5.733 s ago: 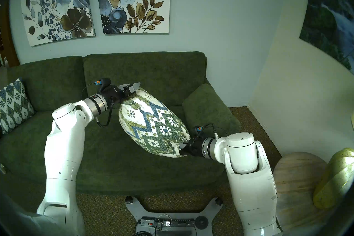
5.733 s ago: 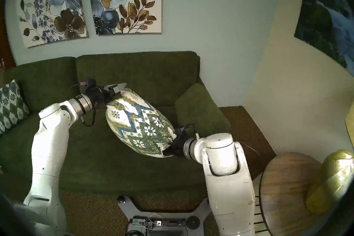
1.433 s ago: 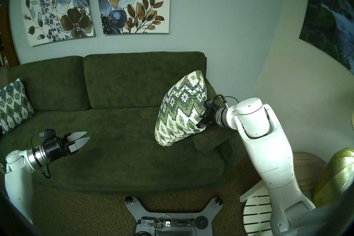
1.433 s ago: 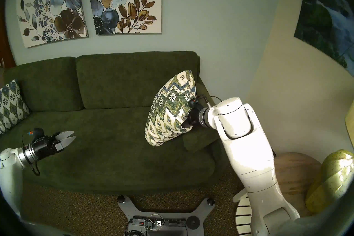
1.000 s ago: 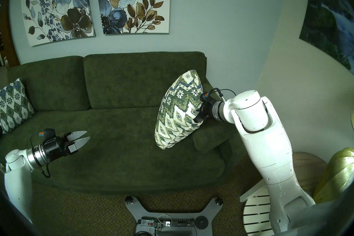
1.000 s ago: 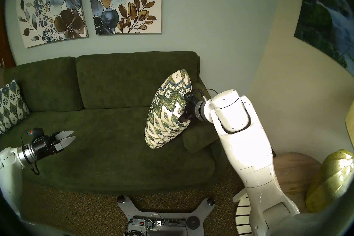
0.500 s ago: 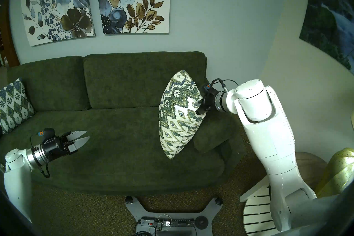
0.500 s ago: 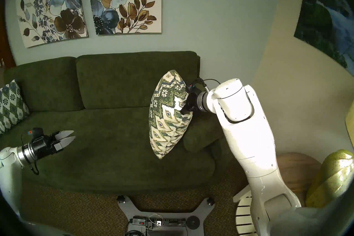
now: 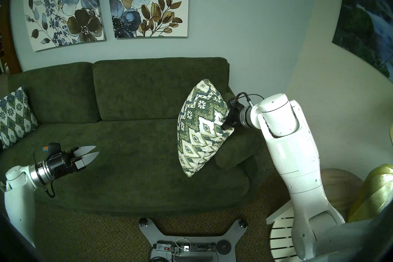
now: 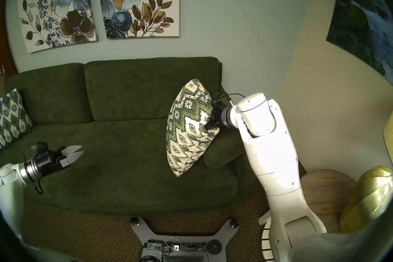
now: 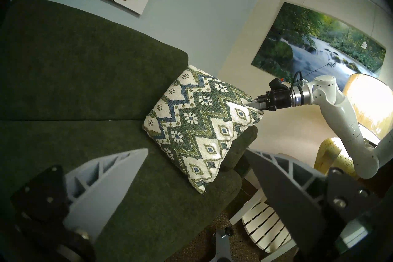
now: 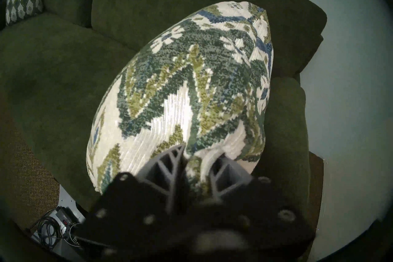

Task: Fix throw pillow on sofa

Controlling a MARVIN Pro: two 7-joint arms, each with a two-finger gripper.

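Gripping one corner of the plump square cream throw pillow with green-and-blue zigzag chevrons [image 9: 201, 125], the right gripper [image 9: 225, 125] has its dark fingers [image 12: 170, 161] clenched on a bunched fold of the fabric, as the right wrist view shows. The throw pillow stands on a corner at the right end of the wide dark mossy green textured fabric sofa [image 9: 127, 148]: its lowest corner rests on the seat, its top corner lies against the right back cushion, and its right side leans on the padded sofa arm [image 9: 234, 153]. In the left wrist view the pillow face [image 11: 202, 125] appears as a diamond, with the right gripper [image 11: 254, 104] attached at the right-hand corner.

The left gripper [image 9: 90, 152] hovers over the left part of the seat, well apart from the throw pillow. Its light grey fingers [image 11: 110, 178] are spread and released, with nothing between them.

A second pillow with a blue-and-white diamond lattice pattern [image 9: 14, 117] leans in the left corner of the sofa. Two floral canvas prints [image 9: 106, 0] hang on the pale blue wall above the sofa, and a forest stream picture [image 11: 319, 46] hangs on the adjoining wall. To the right of the sofa are a round wooden side table [image 9: 342, 187], a yellow-green speckled lamp base [image 9: 374, 191] and a white slatted stool [image 9: 282, 240]. The grey robot base with a power strip [image 9: 187, 248] sits on the brown carpet [image 9: 95, 240] in front of the sofa
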